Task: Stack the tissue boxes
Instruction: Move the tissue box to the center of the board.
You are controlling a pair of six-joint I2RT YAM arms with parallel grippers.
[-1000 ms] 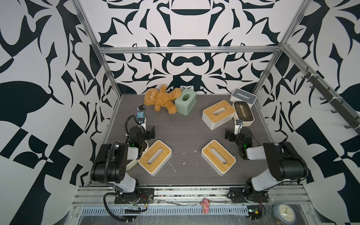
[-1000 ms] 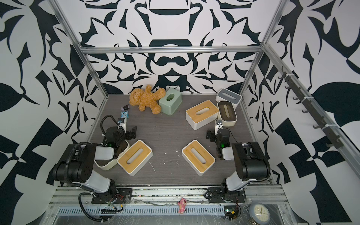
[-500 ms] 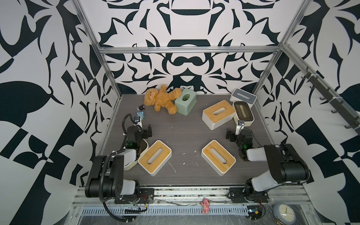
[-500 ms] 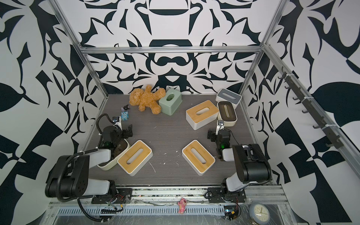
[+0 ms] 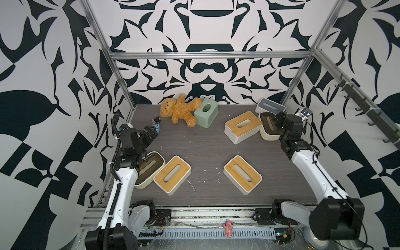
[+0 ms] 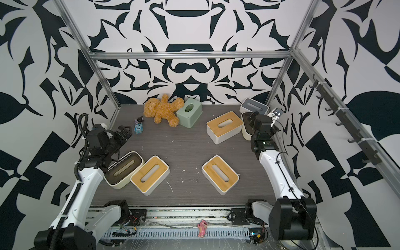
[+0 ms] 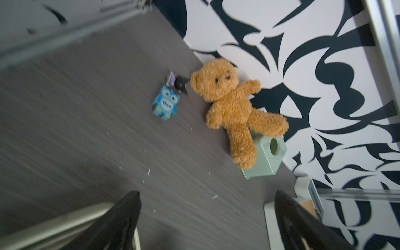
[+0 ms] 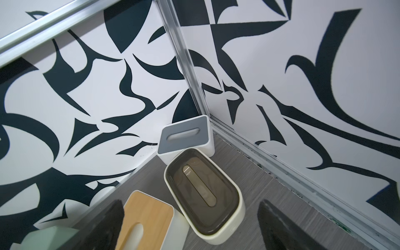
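No tissue box is stacked on another. Three white bamboo-lidded boxes lie at front left [image 5: 172, 175], front middle [image 5: 242, 175] and back right [image 5: 242, 126]. A sage green box [image 5: 206, 114] stands at the back, and a grey-lidded one [image 5: 269, 106] sits in the far right corner. One cream brown-lidded box [image 5: 268, 129] is beside it, another [image 5: 149, 171] lies at the left edge. My left gripper [image 5: 151, 133] [image 7: 207, 194] hangs open above the floor behind that left cream box. My right gripper [image 6: 252, 121] [image 8: 190, 202] is open above the right cream box [image 8: 203, 190], holding nothing.
A brown teddy bear [image 5: 179, 111] leans against the green box [image 7: 267, 160]. A small blue owl toy [image 7: 165, 104] and a dark figure stand near the left wall. Patterned walls and metal posts close in three sides. A pink toy [image 5: 228, 225] lies on the front rail.
Both arms have unfolded and risen from their low folded pose. The left gripper swung toward the left edge, the right one toward the far right boxes. No box has moved.
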